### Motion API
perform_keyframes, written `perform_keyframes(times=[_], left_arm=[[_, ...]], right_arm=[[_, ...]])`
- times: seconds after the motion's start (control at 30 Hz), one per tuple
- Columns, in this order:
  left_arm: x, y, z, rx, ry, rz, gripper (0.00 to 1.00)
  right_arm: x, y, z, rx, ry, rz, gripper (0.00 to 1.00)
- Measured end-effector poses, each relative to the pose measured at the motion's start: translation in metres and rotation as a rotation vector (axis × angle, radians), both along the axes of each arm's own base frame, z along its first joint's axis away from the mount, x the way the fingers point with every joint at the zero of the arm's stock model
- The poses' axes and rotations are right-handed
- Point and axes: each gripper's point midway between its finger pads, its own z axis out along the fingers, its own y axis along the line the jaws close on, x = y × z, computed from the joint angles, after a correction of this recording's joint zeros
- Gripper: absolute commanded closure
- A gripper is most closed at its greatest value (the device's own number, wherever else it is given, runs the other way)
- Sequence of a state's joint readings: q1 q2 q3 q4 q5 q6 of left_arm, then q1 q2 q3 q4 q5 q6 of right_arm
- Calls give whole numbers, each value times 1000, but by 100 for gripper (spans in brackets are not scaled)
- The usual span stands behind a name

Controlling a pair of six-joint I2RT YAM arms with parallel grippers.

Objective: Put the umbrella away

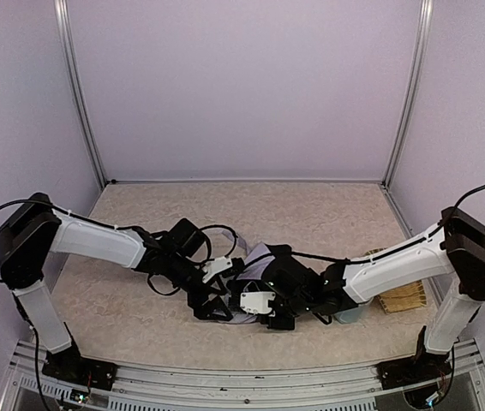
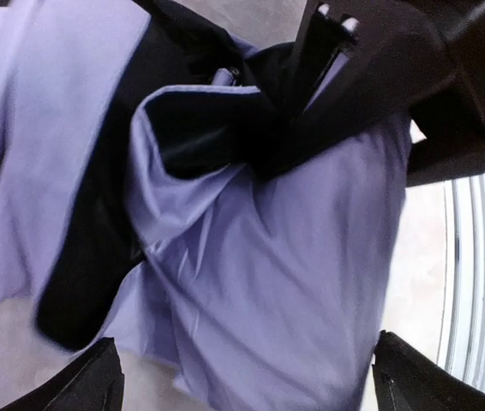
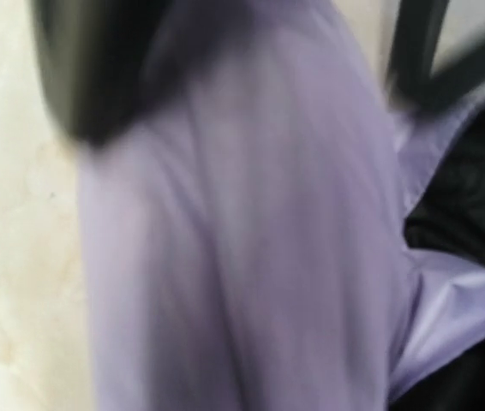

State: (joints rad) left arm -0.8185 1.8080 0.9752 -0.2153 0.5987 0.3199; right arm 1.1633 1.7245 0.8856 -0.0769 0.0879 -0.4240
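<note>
Umbrella (image 2: 268, 282) fabric fills wrist views | left tool (image 2: 244, 342) spread wide | right tool (image 1: 268, 315) blurred, state cannot tell

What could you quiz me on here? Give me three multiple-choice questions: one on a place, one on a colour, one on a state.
1. Where is the umbrella? A far left corner; B middle of the table, near half; C far edge.
2. Its outer fabric? A red; B green; C lavender.
3. The left gripper? A open; B shut on fabric; C out of view.

Answers:
1 B: the top view shows it mid-table, towards the near edge.
2 C: both wrist views show lavender cloth.
3 A: its fingers stand wide apart at the picture's lower corners.
</note>
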Motion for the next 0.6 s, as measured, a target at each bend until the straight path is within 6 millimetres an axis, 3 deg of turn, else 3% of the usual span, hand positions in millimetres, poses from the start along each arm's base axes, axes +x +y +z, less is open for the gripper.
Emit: perform_keyframes(times=[0.13, 0.27, 0.47, 0.6], left_arm=[[3, 18, 38, -55, -171, 92, 1], [4, 26, 99, -229, -431, 187, 1], [-53, 47, 189, -717, -695, 126, 1], [-89, 63, 209, -917, -772, 49, 3]], right_arm=[[-4, -1, -4, 20, 46, -16, 81], [-11, 1, -5, 34, 103, -17, 82], [-30, 7, -3, 42, 277, 5, 82], [-39, 11, -3, 56, 437, 12, 82]])
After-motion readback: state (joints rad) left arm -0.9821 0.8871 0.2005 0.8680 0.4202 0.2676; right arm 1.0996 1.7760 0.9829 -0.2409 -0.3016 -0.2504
